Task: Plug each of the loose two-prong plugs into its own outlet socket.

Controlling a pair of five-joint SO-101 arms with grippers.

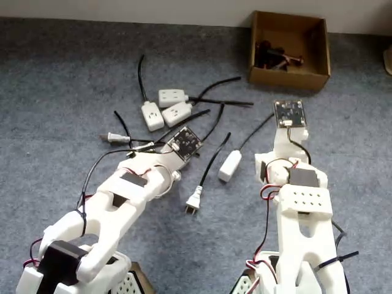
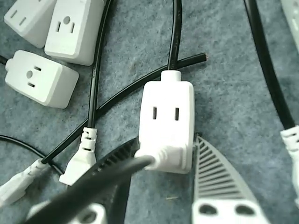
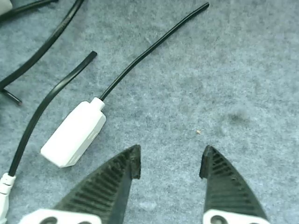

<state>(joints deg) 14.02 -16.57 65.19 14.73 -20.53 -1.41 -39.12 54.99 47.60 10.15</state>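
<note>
Grey carpet-like counter point(image 1: 55, 73) under two white arms set side by side.

Left gripper point(image 2: 166, 140) low over a white two-slot outlet socket on a black cord point(image 2: 167, 116), jaws spread to the socket's width, one ribbed tip just beside each flank of its near end. Touching that near end, a white plug on a thick black cord point(image 2: 161, 161), cord trailing off across the dark jaw (prongs hidden, so seating not discernible). Beyond, a cluster of three white three-hole outlet sockets point(image 2: 70, 28), and two white two-prong plugs on thin black cords point(image 2: 77, 163) lying side by side, unplugged, apart from every socket. In the high view, cluster just beyond the left arm's wrist.

Right gripper point(image 3: 170, 161) raised over bare counter, jaws spread wide. Just beside its dark ribbed jaw, a white oblong outlet socket lying on its side point(image 3: 74, 133), black cord leading from its far end to a cut tip. In the high view, this socket between the two arms. Near it, closer to the arms' bases, a loose white two-prong plug with a curving black cord point(image 1: 194, 201), prongs bare and pointed toward the near edge, clear of any socket.

At the far right corner, an open brown cardboard box point(image 1: 288, 78) holding dark parts and red wires.
</note>
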